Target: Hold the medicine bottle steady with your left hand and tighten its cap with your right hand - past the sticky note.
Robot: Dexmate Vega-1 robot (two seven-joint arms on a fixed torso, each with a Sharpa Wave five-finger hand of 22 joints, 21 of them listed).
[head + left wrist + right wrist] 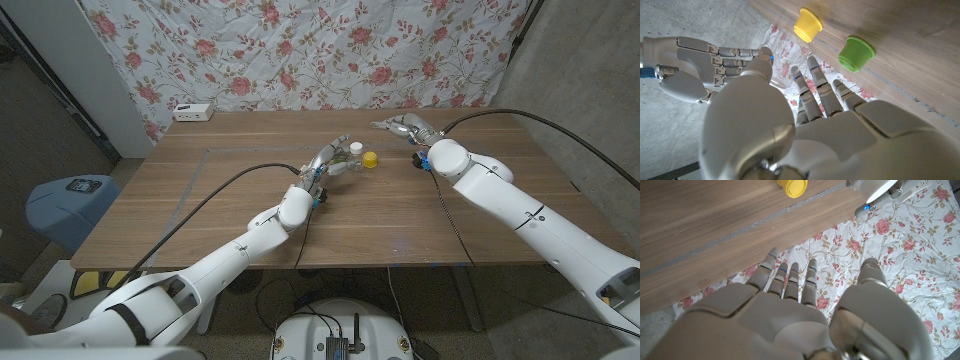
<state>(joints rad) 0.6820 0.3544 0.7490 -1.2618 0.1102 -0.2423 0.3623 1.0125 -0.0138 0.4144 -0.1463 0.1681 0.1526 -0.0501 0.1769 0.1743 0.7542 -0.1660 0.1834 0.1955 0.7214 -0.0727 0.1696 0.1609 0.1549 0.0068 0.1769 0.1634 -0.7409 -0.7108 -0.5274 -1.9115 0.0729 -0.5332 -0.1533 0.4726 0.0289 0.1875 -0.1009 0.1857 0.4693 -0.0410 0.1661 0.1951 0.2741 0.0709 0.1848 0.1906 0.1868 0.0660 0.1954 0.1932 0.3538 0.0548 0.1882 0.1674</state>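
The medicine bottle [352,157] is being braced by the left hand [328,160]; the right hand [405,128] is hovering empty, fingers loosely apart.

the medicine bottle [348,160] sits largely behind the left hand [327,163] in the head view — its label too small to read. in the left wrist view its clear body [782,75] shows between the thumb and fingers [812,75]. a white box [193,112] at the table's far edge — too small to identify.
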